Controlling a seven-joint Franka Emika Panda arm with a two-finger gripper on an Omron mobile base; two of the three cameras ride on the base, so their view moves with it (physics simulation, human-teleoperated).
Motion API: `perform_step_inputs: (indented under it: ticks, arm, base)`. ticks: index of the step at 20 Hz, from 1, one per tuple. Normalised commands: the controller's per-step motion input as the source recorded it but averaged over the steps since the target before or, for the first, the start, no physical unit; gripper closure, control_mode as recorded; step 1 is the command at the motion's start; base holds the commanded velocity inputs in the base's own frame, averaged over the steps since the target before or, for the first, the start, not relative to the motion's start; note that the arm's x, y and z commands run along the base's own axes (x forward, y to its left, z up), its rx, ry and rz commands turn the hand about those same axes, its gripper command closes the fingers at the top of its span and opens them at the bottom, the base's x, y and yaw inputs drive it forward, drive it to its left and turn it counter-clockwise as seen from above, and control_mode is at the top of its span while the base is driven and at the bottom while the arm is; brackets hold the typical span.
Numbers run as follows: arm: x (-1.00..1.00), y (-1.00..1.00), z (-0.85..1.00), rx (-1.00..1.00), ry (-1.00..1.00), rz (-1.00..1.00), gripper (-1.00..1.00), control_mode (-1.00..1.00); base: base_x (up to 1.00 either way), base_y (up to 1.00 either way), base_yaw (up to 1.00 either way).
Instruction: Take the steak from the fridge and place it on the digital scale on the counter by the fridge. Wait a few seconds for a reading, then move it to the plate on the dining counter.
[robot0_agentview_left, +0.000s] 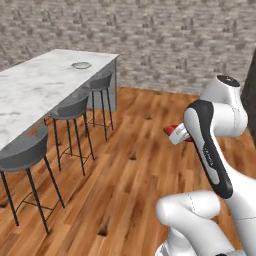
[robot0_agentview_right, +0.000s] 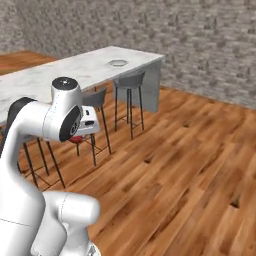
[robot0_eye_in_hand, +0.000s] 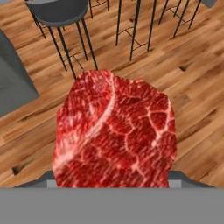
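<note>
Red marbled flat steak (robot0_eye_in_hand: 114, 133) sits clamped in the white arm's 2-finger gripper (robot0_agentview_left: 176, 134) above wooden floor; small round grey plate (robot0_agentview_left: 81, 65) rests near the far end of the wide white marble dining counter (robot0_agentview_left: 35, 90).

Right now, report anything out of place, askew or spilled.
Nothing stands out. The steak is held in the tool above the wooden floor. The plate sits flat on the dining counter, stools upright.
</note>
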Motion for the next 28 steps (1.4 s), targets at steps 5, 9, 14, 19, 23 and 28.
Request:
perform_step_inputs:
  ticks: [5, 9, 14, 19, 23, 28]
  arm:
    - [0.00, 0.00, 0.00, 0.00, 0.00, 0.00, 1.00, 1.00]
    - [0.00, 0.00, 0.00, 0.00, 0.00, 0.00, 1.00, 1.00]
    - [0.00, 0.00, 0.00, 0.00, 0.00, 0.00, 1.00, 1.00]
    - [0.00, 0.00, 0.00, 0.00, 0.00, 0.00, 1.00, 1.00]
    - [0.00, 0.00, 0.00, 0.00, 0.00, 0.00, 1.00, 1.00]
    - [0.00, 0.00, 0.00, 0.00, 0.00, 0.00, 1.00, 1.00]
  base:
    - [1.00, -0.57, 0.36]
    - [1.00, -0.57, 0.36]
    - [1.00, -0.59, 0.35]
    - [1.00, -0.63, 0.35]
    - [1.00, -0.64, 0.35]
    - [1.00, -0.63, 0.37]
